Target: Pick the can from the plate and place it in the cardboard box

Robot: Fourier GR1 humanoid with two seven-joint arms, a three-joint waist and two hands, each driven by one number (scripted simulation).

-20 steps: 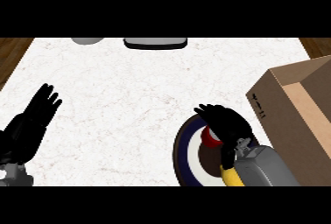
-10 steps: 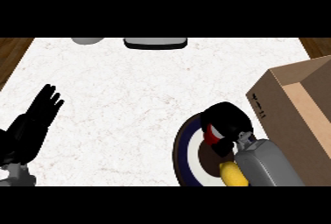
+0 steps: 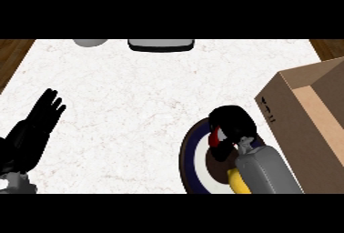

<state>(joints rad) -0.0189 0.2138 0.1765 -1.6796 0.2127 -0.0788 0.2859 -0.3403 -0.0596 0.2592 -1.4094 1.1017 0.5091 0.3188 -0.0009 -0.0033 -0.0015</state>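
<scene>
Right hand: your black right hand (image 3: 232, 122) sits over the round dark-blue and white plate (image 3: 193, 154), fingers curled down round a small red can (image 3: 215, 138) — only a sliver of red shows beneath them.
Can: on or just above the plate; you cannot tell from this view whether it has left the surface.
Plate: at the lower right of the white marble counter (image 3: 148, 100), just beside the box.
Box: the open brown cardboard box (image 3: 312, 109) stands to the right of the plate, top flaps up, nothing visible inside from here.
Left hand: your black left hand (image 3: 37, 125) rests near the left edge, fingers straight and up, holding nothing.
Progress: the grasp looks made — that is the first part. The lift, the carry to the right over the box wall and the release are all left.
Watch: the box's near wall stands close to your wrist, so lift high enough to clear it.
</scene>
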